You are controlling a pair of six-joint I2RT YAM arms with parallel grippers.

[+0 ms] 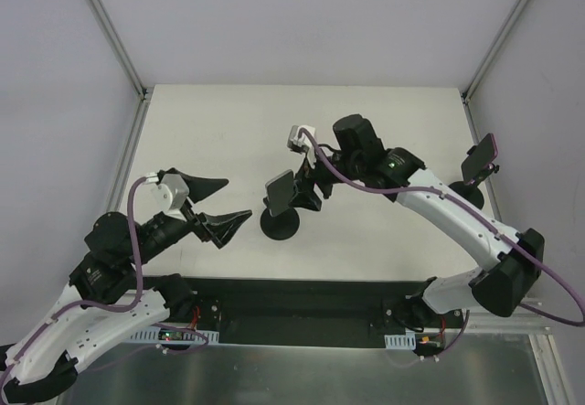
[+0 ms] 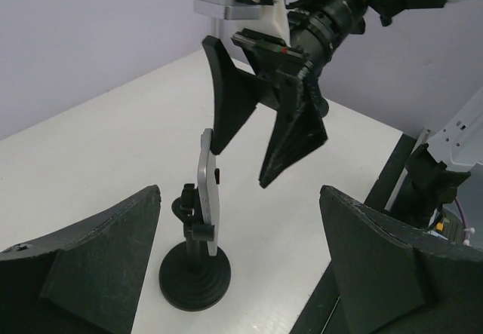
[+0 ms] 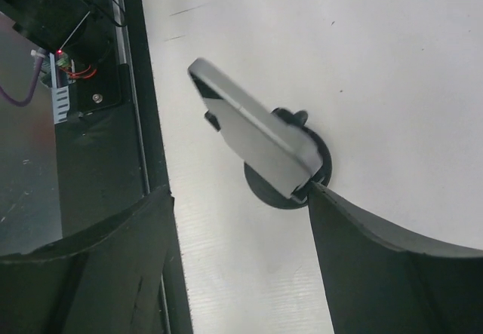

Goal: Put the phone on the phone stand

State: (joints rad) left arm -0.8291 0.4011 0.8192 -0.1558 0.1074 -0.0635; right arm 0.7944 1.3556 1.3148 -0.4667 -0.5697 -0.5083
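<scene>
Left gripper (image 1: 238, 197) nearest, fingers spread wide, holding nothing, well apart from the phone (image 1: 280, 188), phone tilted up on the phone stand (image 1: 281, 225) mid-table (image 1: 384, 112), right gripper (image 2: 240, 167) just beyond, fingers spread, one tip right by the phone's top edge

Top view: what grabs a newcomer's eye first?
A phone stands propped upright on a small black stand at the table's centre. The right end effector hangs open right beside the phone's top. The left end effector, also open, points at it from the near left.
</scene>
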